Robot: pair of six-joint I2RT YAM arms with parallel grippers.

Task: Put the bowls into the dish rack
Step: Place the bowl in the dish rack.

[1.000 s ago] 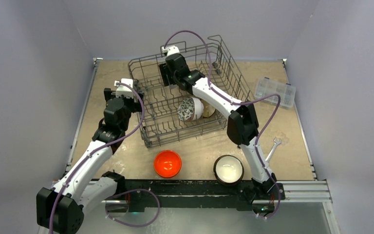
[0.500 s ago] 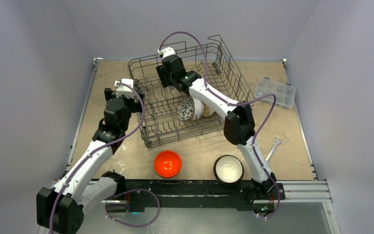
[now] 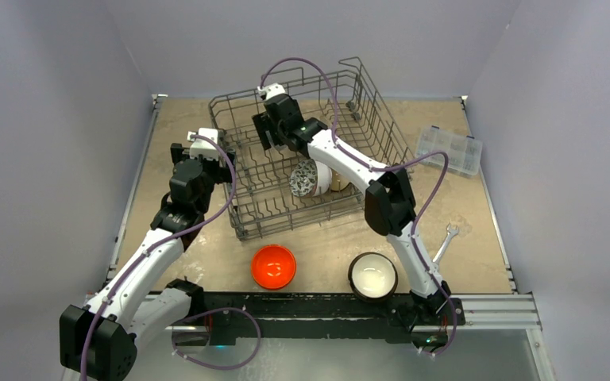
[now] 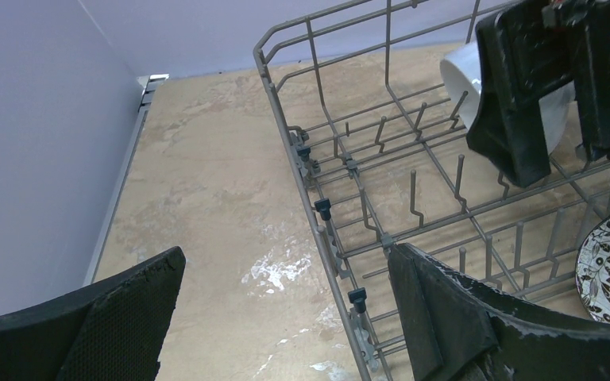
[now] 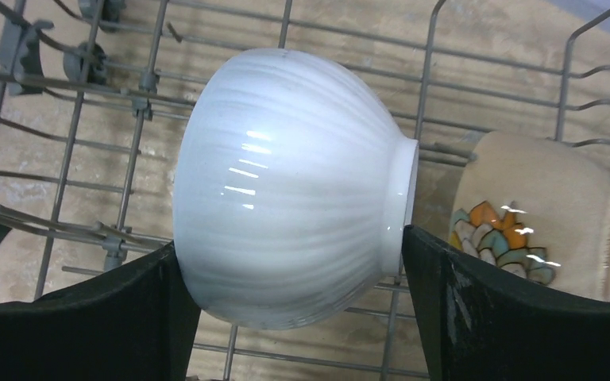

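- White bowl [image 5: 286,186], right wrist cam: right gripper [image 5: 290,242] was letting go of it, jaws wide, one finger at the mouth edge and the other at the foot.
- Bowl axis ran sideways, finger to finger. Foot pointed at a beige patterned bowl [image 5: 524,214] just beside it, with dish rack [image 5: 12,49] wires directly beneath.
- Left wrist cam: left gripper [image 4: 286,262] was wide open and empty, straddling the rack's left rim, one finger outside and one inside. White bowl sat well ahead of it, in the other claw.
- Top cam: black-and-white patterned bowl [image 3: 308,177] stood on edge mid-rack. Orange bowl [image 3: 274,266] and dark bowl [image 3: 373,275] sat on the table [image 3: 183,119] by the arm bases.
- Orange lay nearer my left arm; the dark one was beside the right base.
- My read: the coming move was finish the release and back away, so the sideways axis mattered. Rim needed to rest between tines with the foot clear of the beige one.
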